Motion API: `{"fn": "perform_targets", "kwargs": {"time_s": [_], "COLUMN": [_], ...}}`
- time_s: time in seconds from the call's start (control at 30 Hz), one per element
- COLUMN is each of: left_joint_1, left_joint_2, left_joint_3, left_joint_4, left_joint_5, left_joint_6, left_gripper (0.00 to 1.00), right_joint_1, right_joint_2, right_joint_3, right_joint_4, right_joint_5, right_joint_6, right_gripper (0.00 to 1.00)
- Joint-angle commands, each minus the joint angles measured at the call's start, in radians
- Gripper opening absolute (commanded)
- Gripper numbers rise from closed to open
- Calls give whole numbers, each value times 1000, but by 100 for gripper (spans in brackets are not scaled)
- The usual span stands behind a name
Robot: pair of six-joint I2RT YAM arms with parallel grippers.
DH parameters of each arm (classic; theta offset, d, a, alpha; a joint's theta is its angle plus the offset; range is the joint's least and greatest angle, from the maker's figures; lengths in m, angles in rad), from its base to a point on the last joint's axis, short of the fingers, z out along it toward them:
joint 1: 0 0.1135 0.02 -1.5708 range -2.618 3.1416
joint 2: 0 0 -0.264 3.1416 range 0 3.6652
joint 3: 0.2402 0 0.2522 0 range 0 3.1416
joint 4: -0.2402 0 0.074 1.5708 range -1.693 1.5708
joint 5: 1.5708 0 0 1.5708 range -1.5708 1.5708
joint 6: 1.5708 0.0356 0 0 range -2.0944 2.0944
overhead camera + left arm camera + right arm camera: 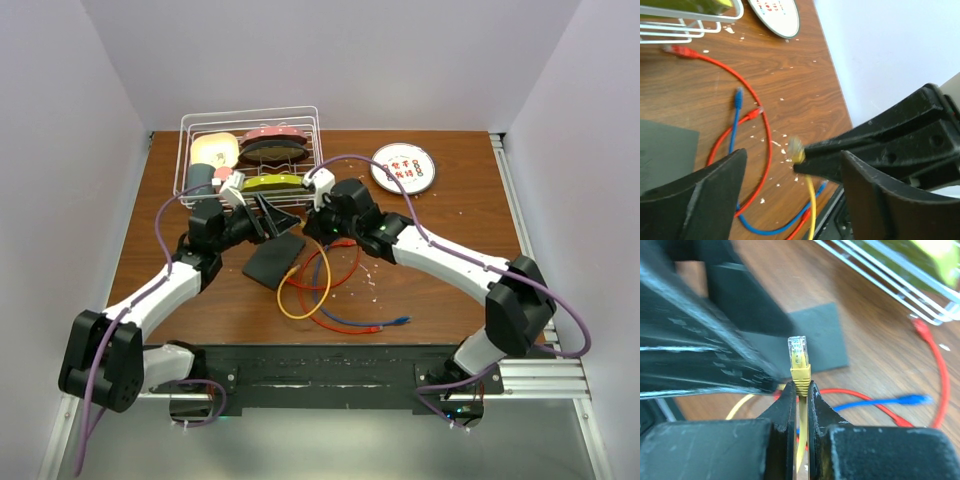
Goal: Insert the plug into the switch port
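My right gripper (801,386) is shut on the boot of a yellow plug (799,357), whose clear tip points up and away above the table. The switch (826,335), a flat matte-black box, lies on the table beyond the plug; it also shows in the top view (274,260) and the left wrist view (665,150). Its sockets do not show. My left gripper (794,155) is open and empty, its fingers (700,200) on either side of the right gripper's tip and the plug (796,148). In the top view both grippers (265,215) (318,225) meet just above the switch.
A white wire basket (190,150) with dishes stands at the back. A round white disc with red marks (403,168) lies at the back right. Red (345,262), blue (370,323) and yellow (290,305) cables loop on the wooden table in front of the switch.
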State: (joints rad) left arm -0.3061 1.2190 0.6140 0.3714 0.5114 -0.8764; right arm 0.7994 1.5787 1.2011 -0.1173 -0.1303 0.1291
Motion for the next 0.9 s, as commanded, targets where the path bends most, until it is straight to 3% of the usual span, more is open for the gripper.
{"fn": "perform_targets", "kwargs": {"time_s": [0.0,0.1,0.23,0.33,0.43,0.6,0.87], "left_joint_1": [31,57,88,107,125,174,275], "left_joint_2": [-58,-76,-73,-62,-43,0,108], "left_joint_3": [66,81,96,98,101,109,89], "left_joint_4": [-83,-129,-170,-193,-209,-255,-217], "left_joint_5": [-62,-94,-109,-114,-117,-120,-91], "left_joint_6": [66,99,140,165,186,243,358], "left_gripper": [85,88,89,89,89,89,87], "right_joint_1": [-34,-87,-115,-115,-117,-114,23], "right_joint_2": [-153,-259,-448,-503,-471,-229,36], "right_joint_3": [-12,-54,-97,-101,-89,-51,-38], "right_joint_4": [-54,-58,-59,-55,-64,-177,-154], "right_joint_5": [231,328,583,667,632,390,98], "right_joint_6": [-17,-2,-19,-74,-123,-163,-194], "right_gripper": [0,0,0,0,0,0,0]}}
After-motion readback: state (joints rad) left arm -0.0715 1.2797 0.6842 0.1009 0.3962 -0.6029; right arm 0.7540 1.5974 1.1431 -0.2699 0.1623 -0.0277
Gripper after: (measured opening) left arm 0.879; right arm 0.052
